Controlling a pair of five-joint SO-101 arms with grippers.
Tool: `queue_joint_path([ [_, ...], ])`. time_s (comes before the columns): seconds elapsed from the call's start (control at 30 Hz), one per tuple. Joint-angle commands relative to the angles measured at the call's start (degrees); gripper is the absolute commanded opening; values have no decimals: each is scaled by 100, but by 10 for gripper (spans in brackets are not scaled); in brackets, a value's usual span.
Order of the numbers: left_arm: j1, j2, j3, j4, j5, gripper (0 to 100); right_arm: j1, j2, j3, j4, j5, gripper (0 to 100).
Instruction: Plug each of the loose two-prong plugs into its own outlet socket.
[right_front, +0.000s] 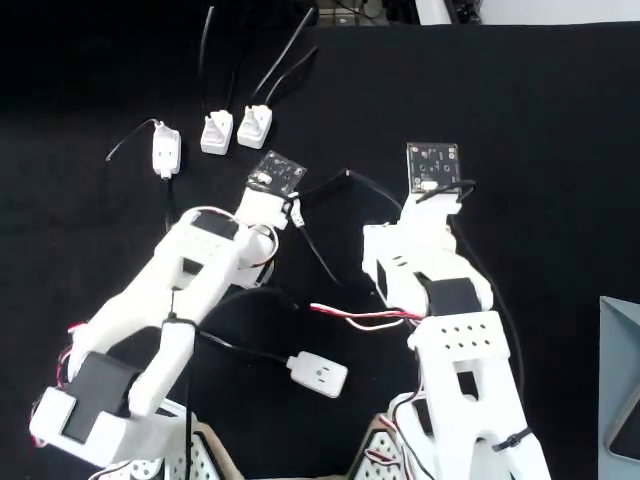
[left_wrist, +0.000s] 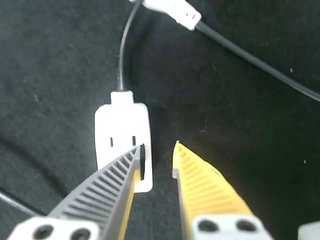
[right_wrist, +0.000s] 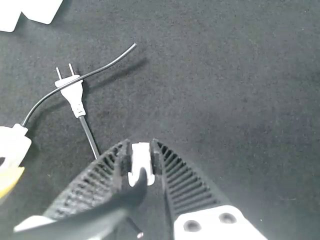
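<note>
**Item 1.** Right gripper (right_wrist: 140, 145): the jaws are closed narrowly on a white plug (right_wrist: 140, 161), which is held above the black worktop (right_wrist: 240, 75). The prongs cannot be made out.

**Item 2.** Left gripper (left_wrist: 156, 146): the jaws are parted moderately and nothing is held. The grey jaw is placed over one edge of an outlet socket (left_wrist: 120, 125), and the yellow jaw is placed just beside it. The socket lies flat on the worktop with its slots facing up.

**Item 3.** Second two-prong plug (right_wrist: 69, 86): it lies loose on the worktop, near the socket and apart from both grippers. It is trailed by its black cable (right_wrist: 87, 132).

**Item 4.** Three further sockets (right_front: 217, 132) lie at the far side.

**Hazards, as judged:**
- The socket is not fixed down. It would likely be pushed aside or tilted by an insertion unless it is first clamped squarely.
- Only the socket's edge is straddled, so it could be pinched at a corner and flipped if the jaws are closed here.
- The prong orientation cannot be confirmed, so the slots could be missed or the prongs jammed against the socket face.
- The held plug could be twisted in the grip by drag from its cable.
- The loose plug could be snagged by a passing arm.
</note>
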Motion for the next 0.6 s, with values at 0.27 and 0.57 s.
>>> queue_joint_path([
  [0.27,-848,-1134,453,-273,440,323,79,-136,-338,-53,70,11],
  [0.57,-1086,-255,382,-985,281,320,79,-136,-330,-53,70,11],
])
